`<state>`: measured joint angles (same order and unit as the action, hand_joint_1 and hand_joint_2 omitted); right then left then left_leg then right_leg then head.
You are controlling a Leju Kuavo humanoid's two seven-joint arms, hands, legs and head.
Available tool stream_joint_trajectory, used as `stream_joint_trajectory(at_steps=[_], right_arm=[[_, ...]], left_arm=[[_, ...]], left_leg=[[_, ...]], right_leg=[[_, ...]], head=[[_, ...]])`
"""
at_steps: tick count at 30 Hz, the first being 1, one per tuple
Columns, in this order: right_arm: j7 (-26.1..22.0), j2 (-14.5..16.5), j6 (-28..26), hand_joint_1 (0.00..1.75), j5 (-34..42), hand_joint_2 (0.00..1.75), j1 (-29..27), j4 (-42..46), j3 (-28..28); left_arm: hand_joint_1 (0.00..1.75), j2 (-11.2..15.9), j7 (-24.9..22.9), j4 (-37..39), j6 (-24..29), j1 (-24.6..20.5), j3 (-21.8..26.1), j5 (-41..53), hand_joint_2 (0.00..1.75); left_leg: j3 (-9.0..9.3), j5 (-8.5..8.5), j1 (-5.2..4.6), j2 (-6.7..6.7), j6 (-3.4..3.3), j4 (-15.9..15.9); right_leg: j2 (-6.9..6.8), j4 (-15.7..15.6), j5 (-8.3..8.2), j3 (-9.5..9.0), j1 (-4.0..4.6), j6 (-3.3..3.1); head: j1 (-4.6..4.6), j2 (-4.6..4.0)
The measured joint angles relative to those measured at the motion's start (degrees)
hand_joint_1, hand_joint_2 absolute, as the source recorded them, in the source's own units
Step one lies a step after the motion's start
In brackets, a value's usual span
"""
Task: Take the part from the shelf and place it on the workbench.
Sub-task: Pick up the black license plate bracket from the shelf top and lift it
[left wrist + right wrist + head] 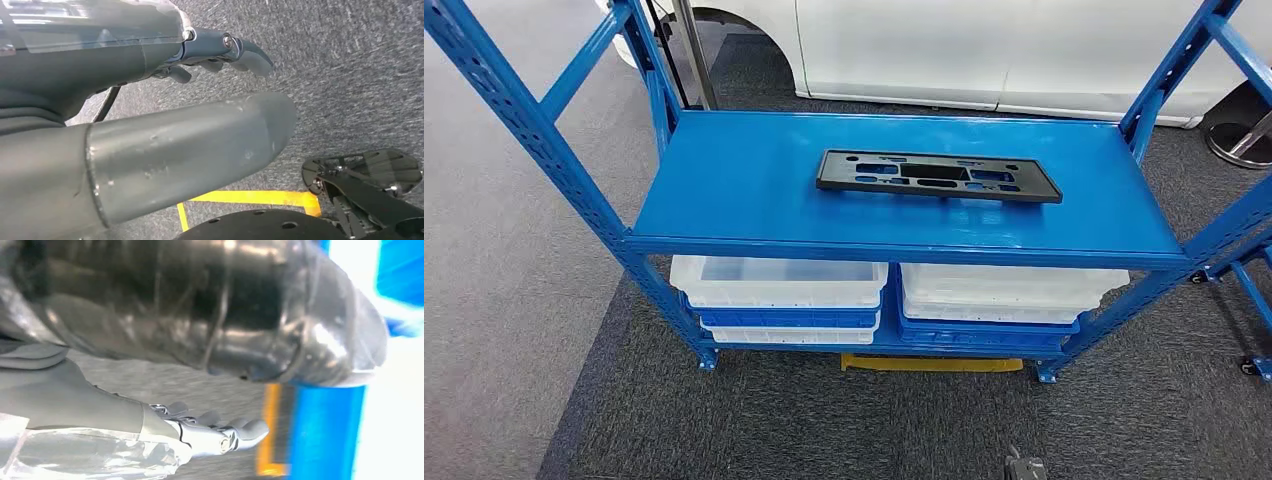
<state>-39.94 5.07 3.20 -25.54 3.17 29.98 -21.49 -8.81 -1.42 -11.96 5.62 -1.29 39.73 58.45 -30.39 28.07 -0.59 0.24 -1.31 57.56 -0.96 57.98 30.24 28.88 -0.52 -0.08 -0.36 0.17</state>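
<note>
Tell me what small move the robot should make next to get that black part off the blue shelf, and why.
Probably raise one hand toward the black part. It lies flat and untouched on the blue shelf, while the left hand and right hand both hang over the carpet holding nothing.

Left wrist view: hand over carpet.
The left hand [165, 105] hung above grey carpet [350, 65], its thick grey thumb [190, 145] extended, darker fingers [250, 52] stretched out apart from it, nothing held. A yellow floor tape line [255, 198] ran along the carpet, with a corner turning beneath the thumb.
</note>
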Motion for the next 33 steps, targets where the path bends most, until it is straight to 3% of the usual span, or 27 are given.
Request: stream_joint_trajectory(at_steps=[7,14,20,26,33], right_arm=[[2.0,-2.8,0.5,0.0,6.1,0.0,-5.2,18.2,13.1],[6.0,-10.5,-0.2,0.0,13.0,0.0,-10.4,42.3,25.2],[6.3,-16.2,-0.8,0.0,14.6,0.0,-12.0,58.3,29.5],[9.2,-20.1,-3.6,0.0,9.8,0.0,-9.2,66.0,31.7],[14.9,-23.3,-11.8,0.0,-2.7,0.0,-1.1,66.4,37.8]], left_arm=[[0.0,0.4,0.3,0.0,-0.8,0.0,0.3,0.2,0.0],[0.0,0.9,-0.6,0.0,-1.2,-0.1,1.3,0.5,0.0],[0.0,1.2,-1.0,0.0,-1.9,-0.2,1.9,1.1,0.0],[0.0,1.2,-3.5,0.0,-2.3,-0.4,2.3,1.8,0.0],[0.0,1.3,-4.6,0.0,-5.1,-0.8,2.5,3.5,0.0]], left_leg=[[-0.04,0.01,0.01,-0.04,0.01,0.0],[-0.05,0.01,-0.07,-0.2,0.0,0.0],[-0.06,0.04,-0.15,-0.26,-0.05,0.0],[-0.06,0.04,-0.16,-0.25,-0.06,0.0],[-0.04,0.02,-0.17,-0.25,-0.09,0.0]], right_leg=[[-0.01,0.0,0.03,0.04,-0.12,0.02],[-0.13,0.0,0.1,0.01,-0.12,0.15],[-0.15,0.0,0.1,-0.01,-0.13,0.16],[-0.15,0.0,0.1,-0.03,-0.13,0.16],[-0.13,0.0,0.06,-0.03,-0.13,0.22]], head=[[-0.01,0.0],[-0.01,-0.01],[-0.01,-0.01],[0.0,0.0],[-0.01,0.0]])
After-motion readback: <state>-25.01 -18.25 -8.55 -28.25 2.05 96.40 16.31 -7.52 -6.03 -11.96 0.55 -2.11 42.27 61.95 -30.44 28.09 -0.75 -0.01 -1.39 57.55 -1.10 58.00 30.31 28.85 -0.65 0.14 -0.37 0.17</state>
